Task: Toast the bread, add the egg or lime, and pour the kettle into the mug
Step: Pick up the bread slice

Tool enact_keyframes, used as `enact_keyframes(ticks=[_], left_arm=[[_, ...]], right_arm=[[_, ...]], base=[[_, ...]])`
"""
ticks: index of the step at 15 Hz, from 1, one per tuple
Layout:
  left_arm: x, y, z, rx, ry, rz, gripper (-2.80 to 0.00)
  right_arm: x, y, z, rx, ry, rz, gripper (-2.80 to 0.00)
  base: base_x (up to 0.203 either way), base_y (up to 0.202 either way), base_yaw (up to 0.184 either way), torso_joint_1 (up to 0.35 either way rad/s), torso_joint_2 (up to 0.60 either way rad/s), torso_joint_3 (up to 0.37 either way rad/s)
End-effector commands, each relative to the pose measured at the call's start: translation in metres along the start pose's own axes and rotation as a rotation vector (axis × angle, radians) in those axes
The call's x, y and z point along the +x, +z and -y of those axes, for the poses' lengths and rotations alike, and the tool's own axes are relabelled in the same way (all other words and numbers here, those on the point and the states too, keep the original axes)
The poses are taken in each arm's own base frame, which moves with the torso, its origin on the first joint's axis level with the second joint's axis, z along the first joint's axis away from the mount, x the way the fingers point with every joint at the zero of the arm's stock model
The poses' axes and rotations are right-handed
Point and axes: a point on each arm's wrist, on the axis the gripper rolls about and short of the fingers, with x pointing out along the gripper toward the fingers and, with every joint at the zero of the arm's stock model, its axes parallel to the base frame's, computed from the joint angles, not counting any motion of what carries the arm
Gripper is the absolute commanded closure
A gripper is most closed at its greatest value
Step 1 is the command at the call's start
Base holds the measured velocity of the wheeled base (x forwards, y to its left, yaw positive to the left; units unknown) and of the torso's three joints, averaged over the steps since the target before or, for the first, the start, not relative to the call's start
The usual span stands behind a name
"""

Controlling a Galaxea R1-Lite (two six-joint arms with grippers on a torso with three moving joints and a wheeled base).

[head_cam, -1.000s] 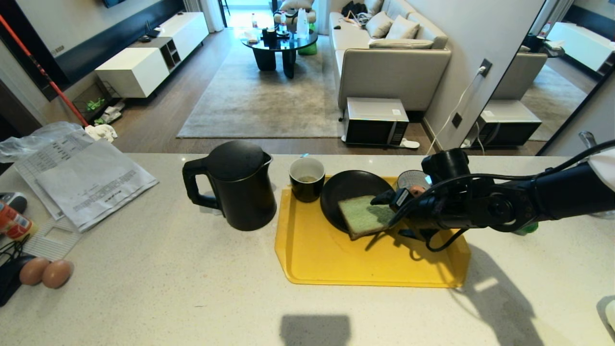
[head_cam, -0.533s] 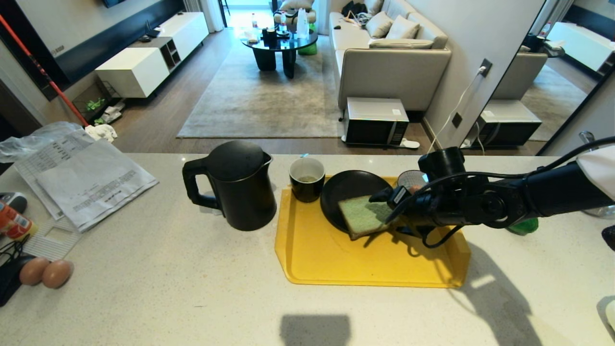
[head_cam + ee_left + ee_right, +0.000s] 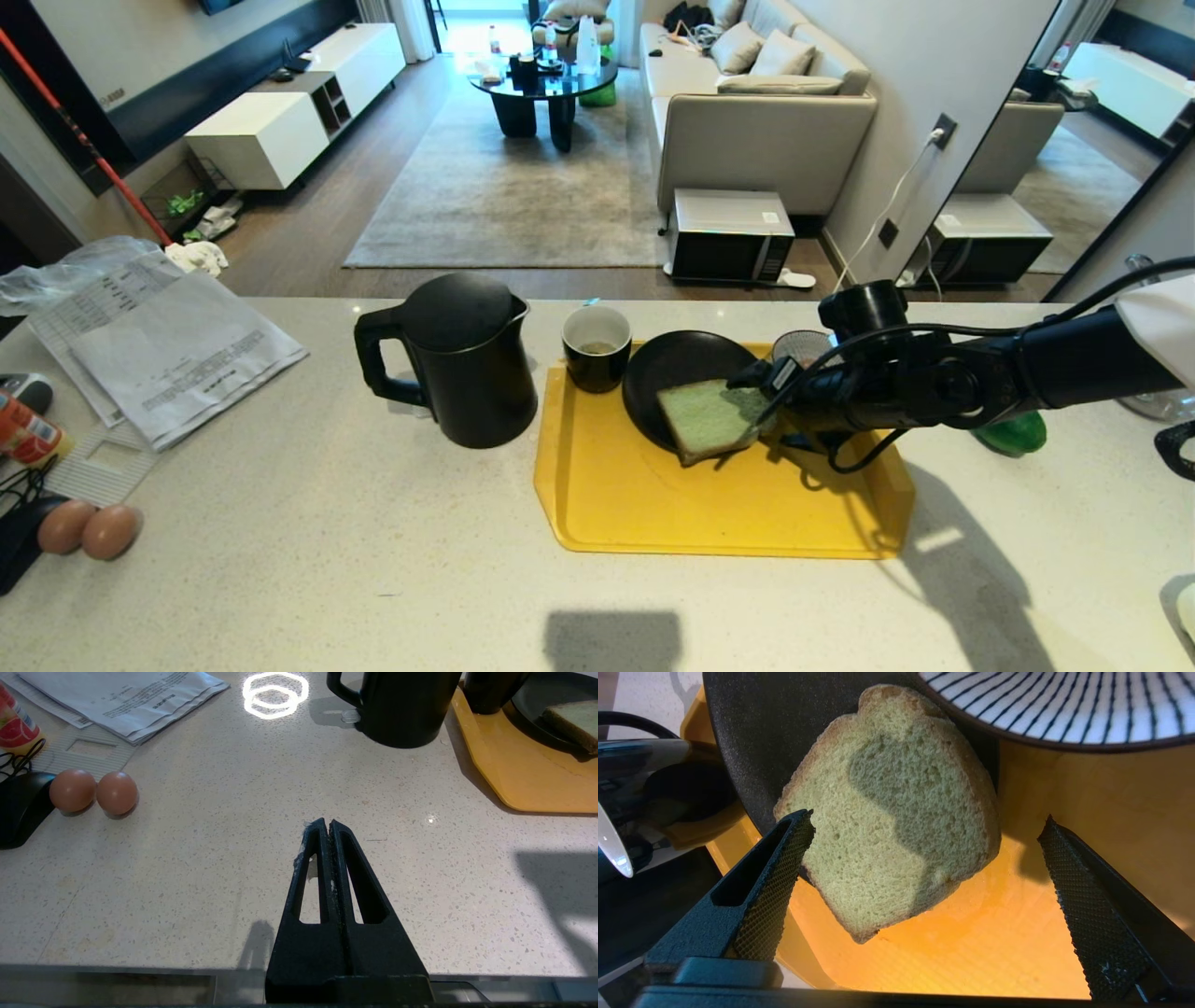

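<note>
Now, in the head view, the right gripper has crept onto the bread, which lies half on the plate. Its wrist view shows wide, empty jaws flanking the slice: grasp likely next. The left gripper is parked, closed.

The black right gripper is angled steeply down on an outstretched arm, jaws spread wide; the black left gripper is parked, fingers pressed together.
</note>
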Motion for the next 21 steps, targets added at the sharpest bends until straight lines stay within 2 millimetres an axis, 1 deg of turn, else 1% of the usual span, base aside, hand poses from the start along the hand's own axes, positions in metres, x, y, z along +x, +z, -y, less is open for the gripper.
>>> enact_keyframes(ticks=[1,18,19,21], left_arm=[[0.001,-0.004,0.000,-0.001,0.001,-0.011,0.00],[0.001,-0.004,0.000,-0.001,0.001,-0.011,0.00],[0.001,-0.004,0.000,-0.001,0.001,-0.011,0.00],[0.001,-0.004,0.000,-0.001,0.001,-0.011,0.00]], right_arm=[[0.001,0.000,0.000,0.004,0.001,0.001,-2.80],[0.011,0.003,-0.001,0.003,-0.025,-0.011,-2.80],[0.012,0.004,-0.001,0.005,-0.040,-0.009,0.00],[0.011,0.004,-0.001,0.005,-0.045,-0.003,0.00]], base=[[0.000,0.000,0.000,0.000,0.00,0.000],[0.000,0.000,0.000,0.000,0.00,0.000],[0.000,0.000,0.000,0.000,0.00,0.000],[0.000,0.000,0.000,0.000,0.00,0.000]])
